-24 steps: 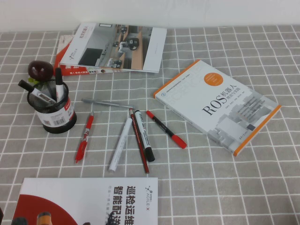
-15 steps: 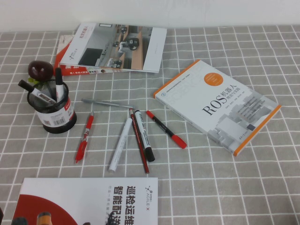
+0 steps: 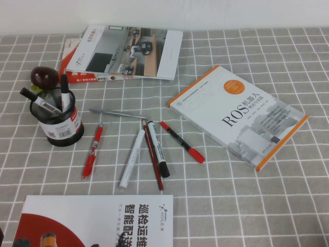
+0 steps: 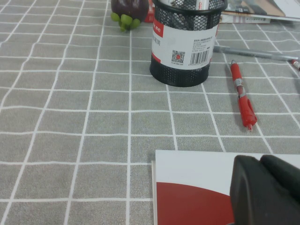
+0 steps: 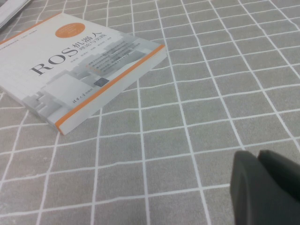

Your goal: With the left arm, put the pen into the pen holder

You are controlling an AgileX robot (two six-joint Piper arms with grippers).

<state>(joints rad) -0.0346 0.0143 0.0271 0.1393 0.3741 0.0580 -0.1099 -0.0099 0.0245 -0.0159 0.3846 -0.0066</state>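
The all-white pen (image 3: 132,157) lies on the grey checked cloth among other pens, right of the pen holder. The black mesh pen holder (image 3: 59,122) with a barcode label stands at the left and holds markers; it also shows in the left wrist view (image 4: 185,51). My left gripper (image 4: 260,161) is shut and empty. It hovers over the red-and-white booklet (image 4: 192,187) on the near side of the holder, well away from the white pen, which is out of that view. My right gripper (image 5: 258,157) is shut and empty over bare cloth near the ROS book (image 5: 89,65).
A white marker with a black cap (image 3: 158,148), red pens (image 3: 92,152) (image 3: 182,142) and a grey pen (image 3: 118,113) lie around the white pen. A mangosteen (image 3: 44,76) sits behind the holder. The ROS book (image 3: 239,116) lies right and magazines (image 3: 123,51) lie at the back.
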